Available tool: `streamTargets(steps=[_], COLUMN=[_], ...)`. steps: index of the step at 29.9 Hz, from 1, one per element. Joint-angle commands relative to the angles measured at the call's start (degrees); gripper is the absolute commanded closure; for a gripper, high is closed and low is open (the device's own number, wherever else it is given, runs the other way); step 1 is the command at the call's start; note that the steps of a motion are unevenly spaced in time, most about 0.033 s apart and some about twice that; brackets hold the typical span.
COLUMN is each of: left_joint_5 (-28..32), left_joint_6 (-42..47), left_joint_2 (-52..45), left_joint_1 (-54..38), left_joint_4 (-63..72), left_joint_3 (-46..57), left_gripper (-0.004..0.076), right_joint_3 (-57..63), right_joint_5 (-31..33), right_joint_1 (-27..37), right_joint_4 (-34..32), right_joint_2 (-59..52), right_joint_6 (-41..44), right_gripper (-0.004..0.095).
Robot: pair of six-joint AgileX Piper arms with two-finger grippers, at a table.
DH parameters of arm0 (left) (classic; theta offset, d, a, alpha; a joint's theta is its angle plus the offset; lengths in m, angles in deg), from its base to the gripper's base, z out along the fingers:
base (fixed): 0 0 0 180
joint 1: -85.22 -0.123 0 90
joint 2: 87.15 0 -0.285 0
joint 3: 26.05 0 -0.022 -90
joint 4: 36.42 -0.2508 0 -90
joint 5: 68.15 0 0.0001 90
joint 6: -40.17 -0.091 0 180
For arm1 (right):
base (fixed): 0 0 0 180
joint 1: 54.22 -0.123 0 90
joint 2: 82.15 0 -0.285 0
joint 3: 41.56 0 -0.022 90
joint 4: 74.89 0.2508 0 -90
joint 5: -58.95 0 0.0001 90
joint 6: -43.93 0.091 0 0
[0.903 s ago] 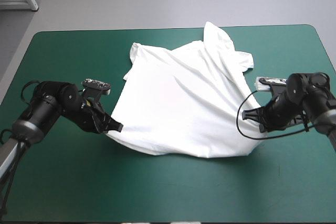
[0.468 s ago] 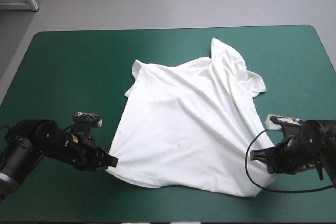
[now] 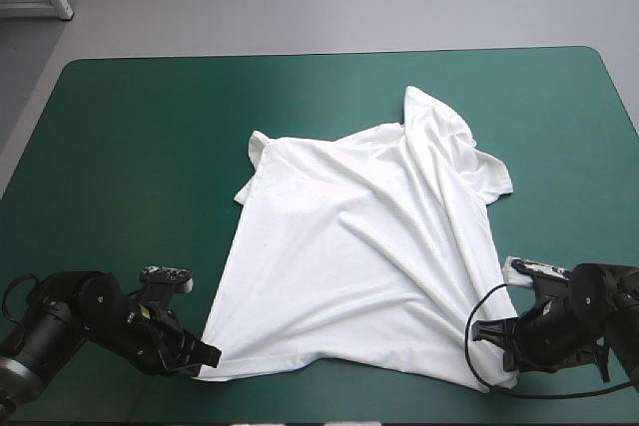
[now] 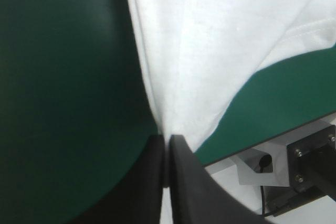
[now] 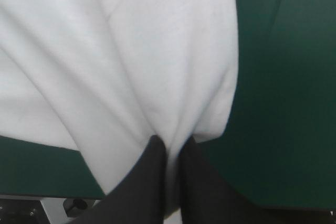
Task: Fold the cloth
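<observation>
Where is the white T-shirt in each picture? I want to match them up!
High view: the T-shirt lies spread mid-table, near corners held by the left pincer and right pincer.
Left wrist view: the T-shirt stretches ahead from the shut left pincer.
Right wrist view: the T-shirt fans out ahead of the shut right pincer.
Shared landmark: the teal-green cover beside the T-shirt in all three.

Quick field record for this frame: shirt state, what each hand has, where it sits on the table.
T-shirt: white, spread mostly flat, wrinkled, sleeves toward the far edge
left hand: shut on the hem's near left corner
right hand: shut on the hem's near right corner
table: teal-green cover; hem lies close to the near edge
fold: not yet begun
</observation>
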Motion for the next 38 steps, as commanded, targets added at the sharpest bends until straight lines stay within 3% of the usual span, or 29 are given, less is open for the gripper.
streamTargets(steps=[1,4,7,15,26,29,34,38], left_joint_5=[-3.0,-2.6,-2.6,-4.0,-4.0,-4.0,-3.7,-3.7], left_joint_6=[0.1,0.1,0.1,-1.5,-1.5,-1.5,-1.9,-2.7], left_joint_2=[-0.7,-0.7,-0.7,-0.7,-0.7,-0.7,-0.7,-0.7], left_joint_1=[0.3,0.3,0.3,0.3,0.3,0.3,0.3,0.3], left_joint_4=[0.1,-0.7,-0.8,1.8,1.5,1.5,1.0,1.0], left_joint_3=[-1.1,-1.1,-1.1,-7.0,-33.1,-40.8,-49.8,-56.1], left_gripper=[0.0724,0.0696,0.0610,0.0206,0.0225,0.0250,0.0255,0.0256], right_joint_3=[-1.2,-1.2,-1.2,-6.6,-33.7,-41.9,-53.6,-61.0], right_joint_5=[-0.4,-0.3,0.4,0.4,0.4,0.4,0.4,0.4], right_joint_1=[0.4,0.4,0.4,0.4,0.4,0.4,0.4,0.4], right_joint_4=[0.5,0.5,0.5,1.1,2.0,4.2,3.7,3.5], right_joint_2=[-0.8,-0.8,-0.8,-0.8,-0.8,-1.3,-2.1,-2.5], right_joint_6=[0.4,0.4,0.4,0.4,0.1,-3.1,-6.7,-9.1], right_gripper=[0.0925,0.0897,0.0800,0.0295,0.0402,0.0415,0.0518,0.0519])
